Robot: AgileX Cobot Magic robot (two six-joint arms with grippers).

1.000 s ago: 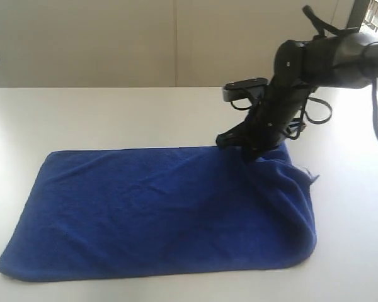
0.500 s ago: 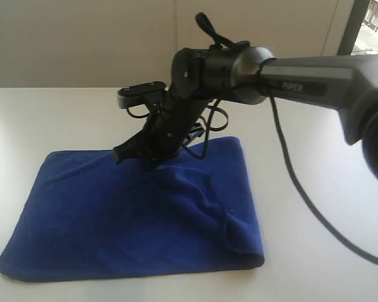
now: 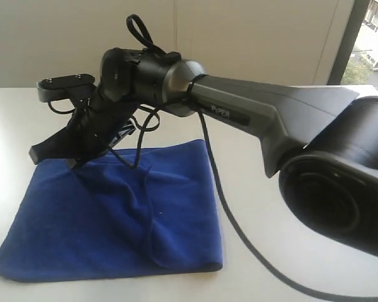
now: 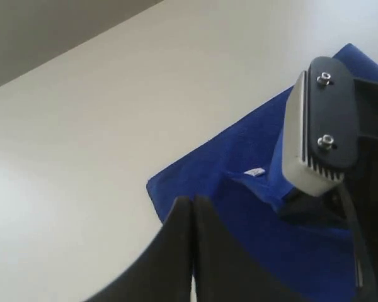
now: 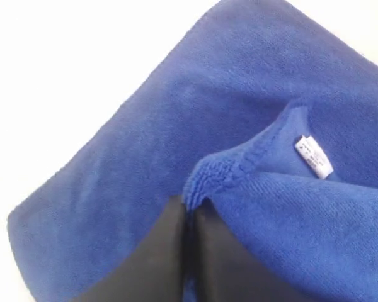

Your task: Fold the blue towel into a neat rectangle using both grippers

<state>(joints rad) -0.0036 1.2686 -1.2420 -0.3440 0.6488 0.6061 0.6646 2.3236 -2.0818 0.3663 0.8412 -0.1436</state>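
White table, beige wall behind; blue towel lies on the left half of the table, its right part lifted and drawn over the rest, with a rounded fold along the near right edge. Right gripper reaches across the middle to the towel's far-left side; fingers pinched tight on the towel's hem at a corner, white label just beside the grip; held corner sits a little above the lower layer. Left gripper has its fingers pressed together with nothing between them; it hangs over bare table just beside a towel corner, apart from the cloth; it is well above the table. Black cable hangs from the right arm just right of the towel.
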